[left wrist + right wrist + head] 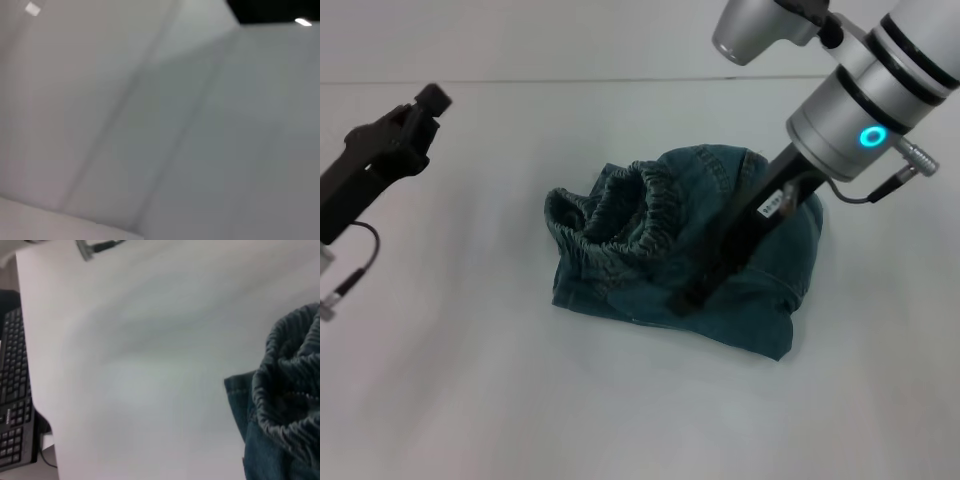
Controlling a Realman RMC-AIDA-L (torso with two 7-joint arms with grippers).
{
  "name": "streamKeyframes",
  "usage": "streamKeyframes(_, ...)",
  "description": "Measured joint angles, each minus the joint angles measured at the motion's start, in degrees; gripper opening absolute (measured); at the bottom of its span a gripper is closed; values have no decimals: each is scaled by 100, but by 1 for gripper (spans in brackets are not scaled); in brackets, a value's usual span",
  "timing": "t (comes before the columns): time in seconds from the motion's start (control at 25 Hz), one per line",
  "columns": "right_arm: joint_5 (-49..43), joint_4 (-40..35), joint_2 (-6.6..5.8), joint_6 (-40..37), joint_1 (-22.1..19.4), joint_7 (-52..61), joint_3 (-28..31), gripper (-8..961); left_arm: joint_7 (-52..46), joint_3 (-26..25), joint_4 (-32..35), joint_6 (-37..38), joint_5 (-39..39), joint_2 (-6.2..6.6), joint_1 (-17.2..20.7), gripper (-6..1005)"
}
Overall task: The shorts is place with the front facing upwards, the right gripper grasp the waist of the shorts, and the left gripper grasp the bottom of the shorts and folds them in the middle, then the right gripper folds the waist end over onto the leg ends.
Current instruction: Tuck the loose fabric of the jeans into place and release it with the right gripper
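The denim shorts lie folded in a bundle at the middle of the white table. Their gathered elastic waist is bunched on top at the bundle's left side. In the right wrist view the waist rests over a flat stitched denim edge, which looks like a leg end. My right gripper reaches down from the upper right, its tip above the denim just right of the waist. My left gripper hangs raised at the far left, away from the shorts. The left wrist view holds blurred pale surfaces and a black shape at the top right.
A black keyboard sits beyond the table edge in the right wrist view. The left arm's thin cable dangles at the far left.
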Motion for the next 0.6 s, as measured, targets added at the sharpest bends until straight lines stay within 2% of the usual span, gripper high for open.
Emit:
streamKeyframes(0.08, -4, 7, 19, 48, 19, 15, -1, 945, -556, 571, 522, 387, 49, 135, 72, 10)
streamKeyframes(0.16, -12, 36, 32, 117, 42, 29, -4, 945, -1011, 853, 919, 845, 204, 261, 129, 11)
streamKeyframes(0.36, -22, 94, 37, 301, 75, 79, -6, 944, -1759, 891, 1885, 2440, 821, 549, 274, 12)
streamKeyframes(0.48, -23, 111, 35, 394, 78, 96, -9, 944, -1991, 887, 2218, 2758, 1259, 663, 325, 13)
streamKeyframes(0.6, -26, 240, 24, 527, 117, 123, -13, 944, -2457, 936, 2314, 2880, 1913, 757, 202, 14)
